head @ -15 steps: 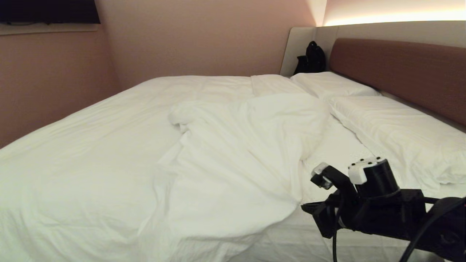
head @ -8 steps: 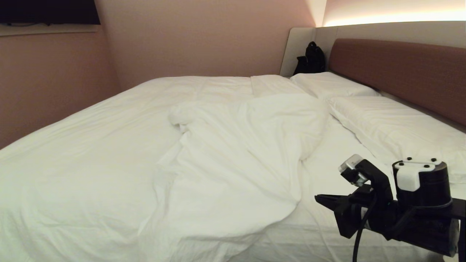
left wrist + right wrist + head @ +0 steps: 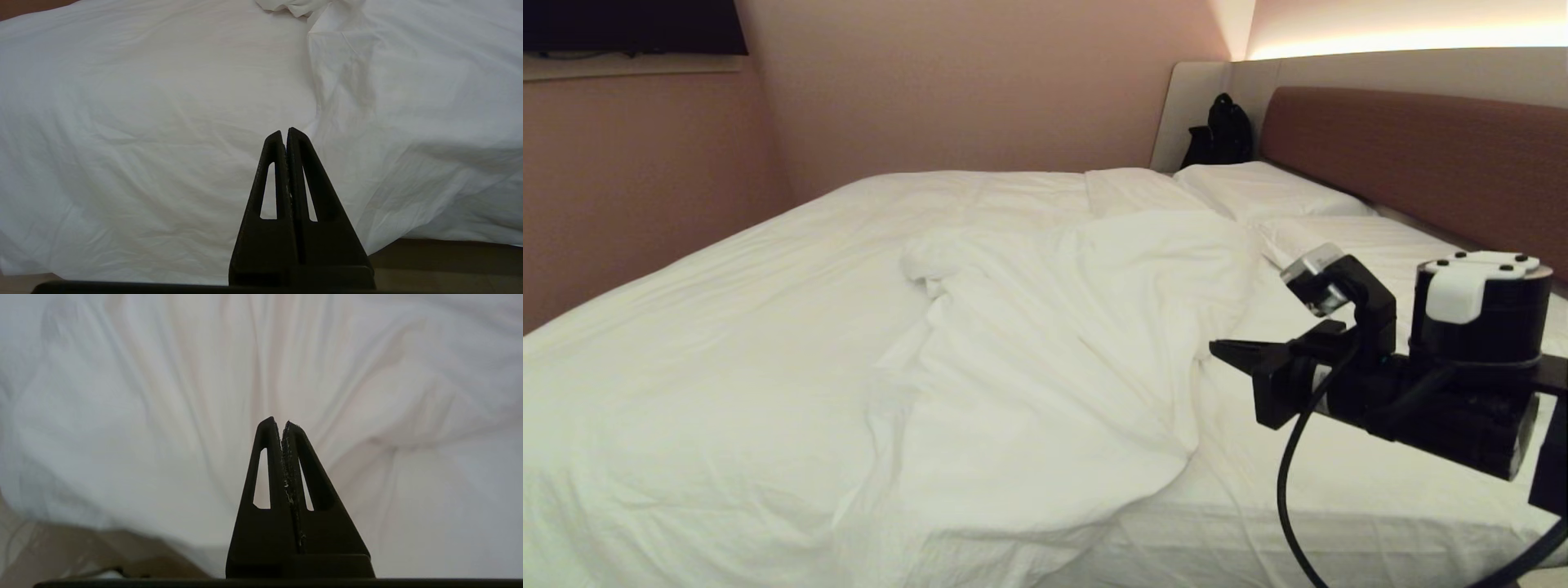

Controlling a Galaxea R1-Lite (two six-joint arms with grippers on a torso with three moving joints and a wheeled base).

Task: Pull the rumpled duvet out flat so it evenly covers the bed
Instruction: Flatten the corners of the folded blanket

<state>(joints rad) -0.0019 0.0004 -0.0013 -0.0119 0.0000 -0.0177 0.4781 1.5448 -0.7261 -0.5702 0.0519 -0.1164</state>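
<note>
My right gripper [image 3: 1223, 351] is pinched closed on nothing, hovering over the bare sheet next to the duvet [image 3: 1045, 343] that's bunched mid-bed [image 3: 1339, 506], and my left gripper [image 3: 284, 132] is closed too, near the bed's edge.

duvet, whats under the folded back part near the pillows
The duvet is bunched up; beside it the bare sheet of the bed shows. What lies beneath the folds is hidden.

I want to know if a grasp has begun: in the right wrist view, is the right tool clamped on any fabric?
No, the right tool is shut with nothing between its fingers, pointing at the white duvet.
</note>
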